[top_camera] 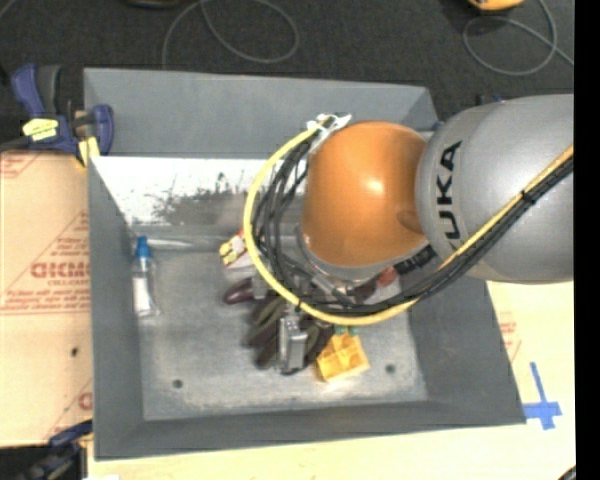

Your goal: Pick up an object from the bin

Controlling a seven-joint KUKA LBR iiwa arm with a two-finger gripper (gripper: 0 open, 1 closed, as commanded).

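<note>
The gripper (292,350) seems just beside yellow block (342,357).

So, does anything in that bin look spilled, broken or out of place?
Nothing looks spilled or broken. A small clear bottle with a blue cap lies alone on the left; a yellow block and a heap of dark things sit by the gripper.

The grey bin (180,363) holds a yellow block (342,358), a blue-capped clear bottle (142,280) and dark brownish things (252,318).
</note>
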